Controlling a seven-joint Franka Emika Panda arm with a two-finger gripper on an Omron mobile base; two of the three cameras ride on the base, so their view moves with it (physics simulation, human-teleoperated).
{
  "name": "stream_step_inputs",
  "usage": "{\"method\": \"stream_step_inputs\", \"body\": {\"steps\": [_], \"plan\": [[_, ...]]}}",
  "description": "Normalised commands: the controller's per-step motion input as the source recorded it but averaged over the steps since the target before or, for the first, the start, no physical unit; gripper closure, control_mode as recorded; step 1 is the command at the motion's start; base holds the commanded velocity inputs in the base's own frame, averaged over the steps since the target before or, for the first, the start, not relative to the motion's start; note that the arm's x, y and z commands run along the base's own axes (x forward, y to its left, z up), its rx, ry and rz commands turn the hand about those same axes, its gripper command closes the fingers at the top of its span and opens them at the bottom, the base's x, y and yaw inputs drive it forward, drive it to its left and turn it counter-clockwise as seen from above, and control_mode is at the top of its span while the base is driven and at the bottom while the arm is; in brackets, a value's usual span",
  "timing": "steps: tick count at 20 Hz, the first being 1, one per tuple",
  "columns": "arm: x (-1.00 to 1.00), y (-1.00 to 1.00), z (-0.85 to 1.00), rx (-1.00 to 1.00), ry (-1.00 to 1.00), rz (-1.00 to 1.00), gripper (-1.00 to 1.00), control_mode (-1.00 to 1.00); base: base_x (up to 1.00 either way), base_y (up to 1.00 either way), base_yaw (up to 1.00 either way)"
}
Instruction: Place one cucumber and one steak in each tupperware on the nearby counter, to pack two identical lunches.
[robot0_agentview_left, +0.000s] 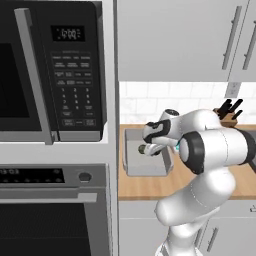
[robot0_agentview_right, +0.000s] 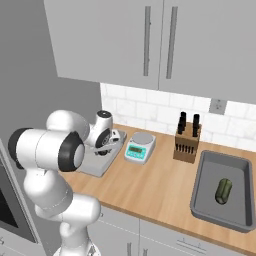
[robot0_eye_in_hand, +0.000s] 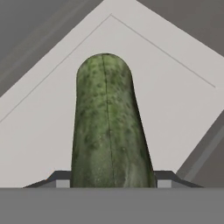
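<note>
The gripper (robot0_eye_in_hand: 112, 183) is clamping a cucumber (robot0_eye_in_hand: 109, 131) between its two dark finger tips, jaws closed tight against its sides. In the hand view only the tips' upper edges are showing, and the cucumber's near end is being cut off at the bottom. The cucumber is a mottled green cylinder with a rounded far end and a thin dark seam running along its length.

It is hanging over the left tupperware (robot0_agentview_left: 131, 167), a grey rectangular box with raised walls sitting at the left end of the counter (robot0_agentview_left: 145, 185), just beside the tall oven housing. The arm's white shell is hiding much of this box in both base views, and the gripper (robot0_agentview_left: 145, 149) itself is hard to make out there; only a small dark-green stub is peeking out.

The right tupperware (robot0_agentview_right: 240, 172) is lying well apart at the counter's right end, with a second cucumber (robot0_agentview_right: 223, 191) resting on its floor. Its near right corner is being cropped by the picture's edge.

Between the boxes, a small white scale (robot0_agentview_right: 140, 147) and a wooden knife block (robot0_agentview_right: 187, 145) are standing on the light butcher-block surface.
</note>
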Motion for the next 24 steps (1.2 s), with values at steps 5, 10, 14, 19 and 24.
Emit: {"method": "stream_step_inputs", "body": {"steps": [5, 10, 14, 19, 24], "plan": [[0.1, 0.07, -0.47, 0.0, 0.05, 0.03, 1.0, -1.0, 0.0, 0.0, 0.0], [0.01, 0.06, -0.58, -0.01, 0.02, 0.03, -1.0, -1.0, 0.0, 0.0, 0.0], [0.0, 0.1, -0.46, -0.01, 0.0, 0.02, -1.0, -1.0, 0.0, 0.0, 0.0], [-0.05, 0.0, -0.18, 0.0, 0.0, 0.02, -1.0, -1.0, 0.0, 0.0, 0.0], [-0.43, 0.0, 0.07, 0.0, -0.01, 0.0, -1.0, -1.0, 0.0, 0.0, 0.0]]}}
